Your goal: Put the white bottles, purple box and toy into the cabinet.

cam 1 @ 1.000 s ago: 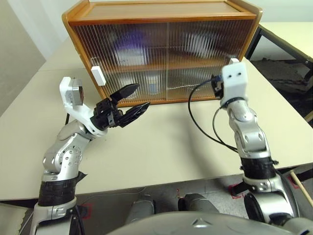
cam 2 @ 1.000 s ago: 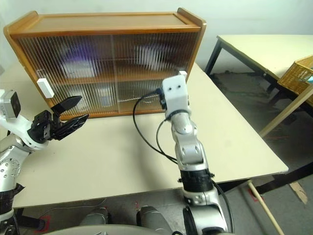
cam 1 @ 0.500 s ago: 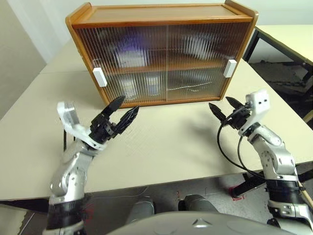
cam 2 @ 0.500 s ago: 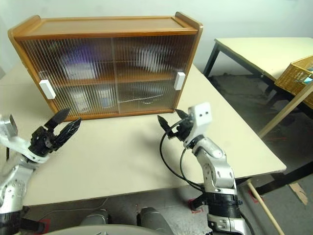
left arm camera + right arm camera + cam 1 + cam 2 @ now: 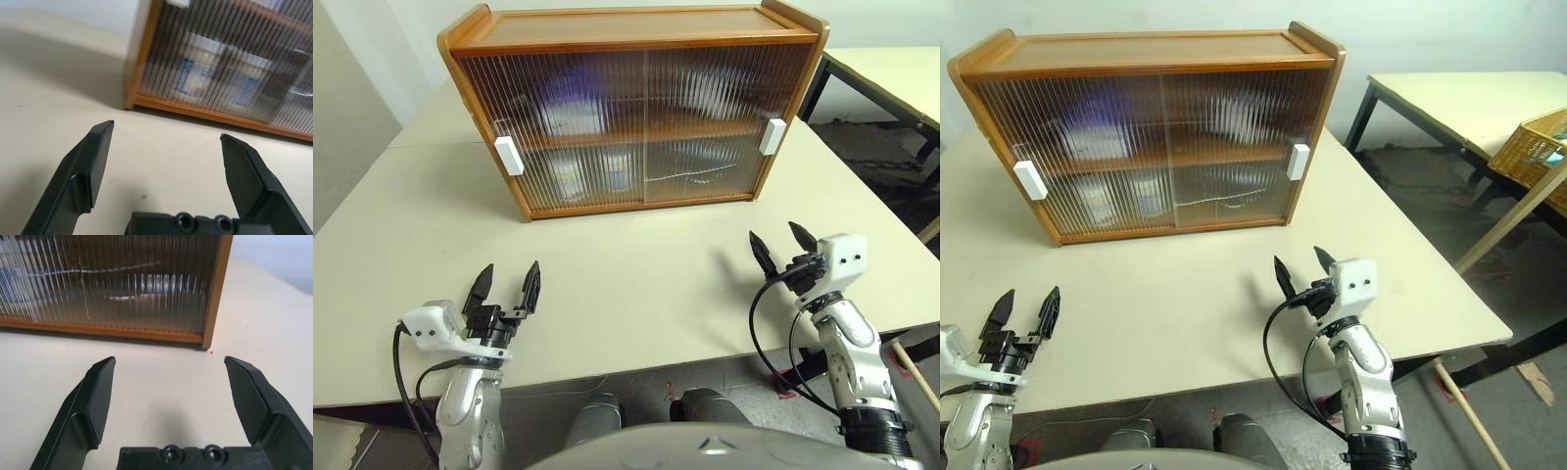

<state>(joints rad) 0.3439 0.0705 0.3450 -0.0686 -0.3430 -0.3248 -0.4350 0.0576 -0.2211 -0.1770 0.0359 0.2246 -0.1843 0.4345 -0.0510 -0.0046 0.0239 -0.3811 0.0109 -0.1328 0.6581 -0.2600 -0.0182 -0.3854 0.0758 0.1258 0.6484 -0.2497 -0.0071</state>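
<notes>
Both arms dropped — left gripper (image 5: 505,279) and right gripper (image 5: 781,244) (pulled back) from the cabinet (image 5: 636,108).

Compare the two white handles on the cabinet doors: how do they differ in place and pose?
The left handle sits at the outer left edge of the cabinet, slightly lower in the head views; the right handle sits at the outer right edge, slightly higher. The left handle lies nearer the left gripper; the right handle lies above the right gripper. Both are white, rectangular and upright, on closed ribbed doors.
</notes>
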